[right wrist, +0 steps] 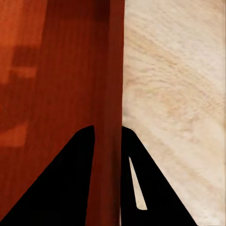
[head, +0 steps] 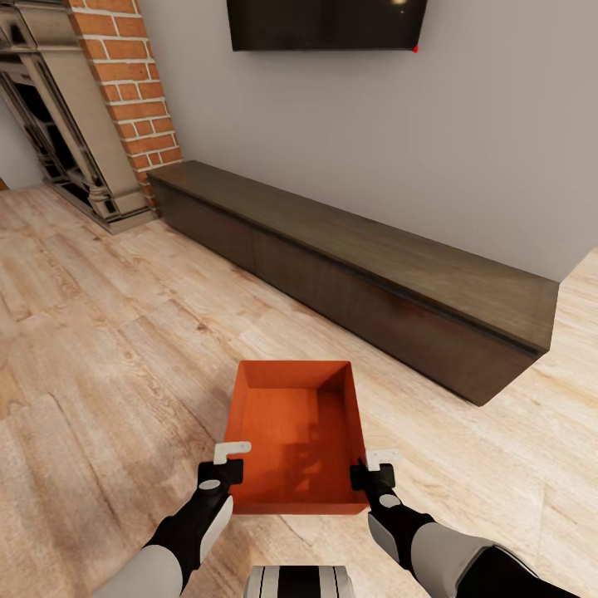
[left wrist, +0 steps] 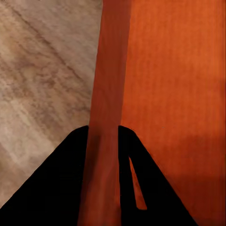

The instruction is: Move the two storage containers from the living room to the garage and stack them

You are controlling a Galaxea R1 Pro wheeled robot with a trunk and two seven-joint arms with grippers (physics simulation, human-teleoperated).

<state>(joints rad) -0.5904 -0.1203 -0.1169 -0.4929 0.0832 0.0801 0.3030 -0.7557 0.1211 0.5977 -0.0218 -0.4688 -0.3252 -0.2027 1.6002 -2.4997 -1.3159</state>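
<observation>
**Spotter:** Where's the bin?

**Me:** I've got one orange bin (head: 295, 436) at lower centre of the head view, open side up, nothing in it, over the plank floor (head: 108, 349). My arms come in from the bottom edge, one to each long wall.

**Spotter:** End effectors?

**Me:** Left end effector (head: 223, 465) is at the bin's left wall near the close corner, right end effector (head: 374, 469) at the right wall, about level with it. In the left wrist view the wall's rim (left wrist: 106, 117) runs straight between the two dark fingers (left wrist: 56, 188), one inside the bin and one outside, with wood floor past the outer one. The right wrist view matches: the rim (right wrist: 113, 108) passes between the fingers (right wrist: 61, 188), bin interior on one side, pale planks on the other. So each is closed down onto a wall, the gap no wider than that wall.

**Spotter:** Is it lifted or sitting on the floor?

**Me:** Can't tell from these views.

**Spotter:** What's around you?

**Me:** A long dark cabinet (head: 357, 274) runs diagonally from centre left to the right edge against a grey wall. The bottom of a black TV (head: 328, 23) sits at top centre. Brick column (head: 133, 91) upper left, with a fireplace frame (head: 66, 133) beside it at the left edge.
</observation>
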